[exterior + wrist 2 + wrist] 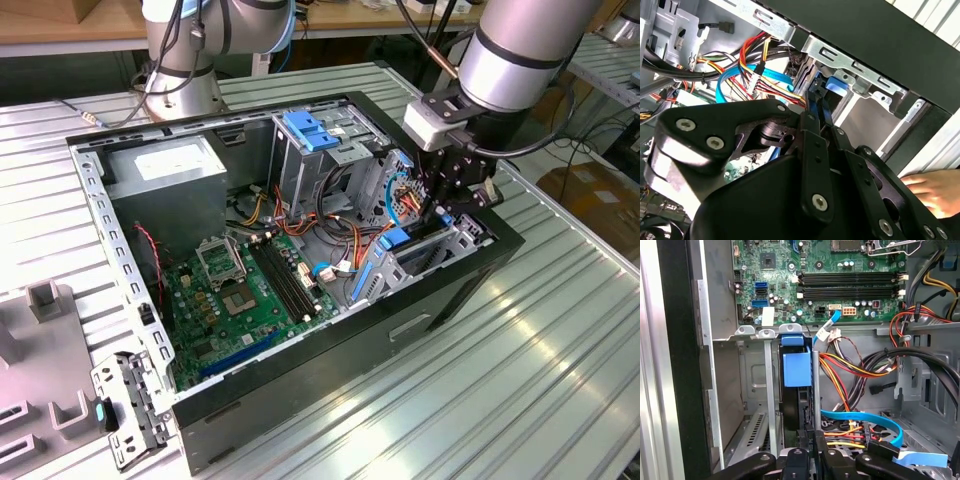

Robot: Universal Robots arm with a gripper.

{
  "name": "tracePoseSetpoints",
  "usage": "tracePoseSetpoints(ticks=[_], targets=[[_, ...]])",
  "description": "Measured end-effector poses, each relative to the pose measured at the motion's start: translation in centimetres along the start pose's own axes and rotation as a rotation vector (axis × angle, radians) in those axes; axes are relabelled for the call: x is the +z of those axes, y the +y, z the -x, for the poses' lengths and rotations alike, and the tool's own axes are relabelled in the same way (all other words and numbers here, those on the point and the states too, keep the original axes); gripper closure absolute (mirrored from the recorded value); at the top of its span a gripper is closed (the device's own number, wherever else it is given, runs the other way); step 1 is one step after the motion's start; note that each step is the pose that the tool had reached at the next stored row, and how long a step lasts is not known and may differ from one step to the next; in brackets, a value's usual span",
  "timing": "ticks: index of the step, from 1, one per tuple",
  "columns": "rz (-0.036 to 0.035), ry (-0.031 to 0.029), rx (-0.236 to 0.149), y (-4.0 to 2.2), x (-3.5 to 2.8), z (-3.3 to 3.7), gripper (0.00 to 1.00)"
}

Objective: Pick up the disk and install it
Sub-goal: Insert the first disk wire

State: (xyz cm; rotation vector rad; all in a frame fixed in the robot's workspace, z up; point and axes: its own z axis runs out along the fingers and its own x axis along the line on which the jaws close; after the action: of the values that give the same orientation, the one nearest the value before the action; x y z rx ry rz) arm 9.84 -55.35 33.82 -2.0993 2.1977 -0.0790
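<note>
The disk (796, 390) stands on edge in the drive bay (757, 390) at the corner of the open computer case (480, 270), slid down between the bay's thin metal uprights. In the first wrist view its light-blue rail end faces the camera, with the dark body of the disk running back toward the arm. In the exterior view the same blue end (395, 240) shows just below the gripper (452, 205).

The gripper (807, 452) is right at the disk, and its jaws are nearly shut at the near edge of the disk, the black fingertips close together.

Beside the bay lies a bundle of cables (855, 370) in red, yellow, orange and black, and a flat blue cable (865, 417) curves under them. Beyond the bay sits the green circuit board (245, 290) with its long black memory slots. A grey power-supply box (165, 170) is at the far corner of the case, and a tall metal cage with a blue latch (305, 130) stands near the middle.

The case rests on a ribbed metal worktop (520, 370). A person's hand (935, 187) shows at the edge of the second wrist view, outside the case wall.
</note>
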Motion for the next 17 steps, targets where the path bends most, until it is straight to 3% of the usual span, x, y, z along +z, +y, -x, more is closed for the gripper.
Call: tracePoseSetpoints(ticks=[5, 6, 8, 10, 11, 17], targets=[[-0.0001, -0.0023, 0.000, -0.02, -0.05, 0.01, 0.82], [0.0000, -0.0009, 0.000, -0.08, -0.59, 0.02, 0.76], [0.0000, -0.0009, 0.000, -0.16, -1.50, 0.05, 0.76], [0.0000, -0.0008, 0.000, -0.17, -1.55, 0.06, 0.77], [0.0000, -0.0009, 0.000, -0.17, -1.55, 0.06, 0.89], [0.0000, -0.0009, 0.000, -0.18, -1.61, 0.06, 0.89]])
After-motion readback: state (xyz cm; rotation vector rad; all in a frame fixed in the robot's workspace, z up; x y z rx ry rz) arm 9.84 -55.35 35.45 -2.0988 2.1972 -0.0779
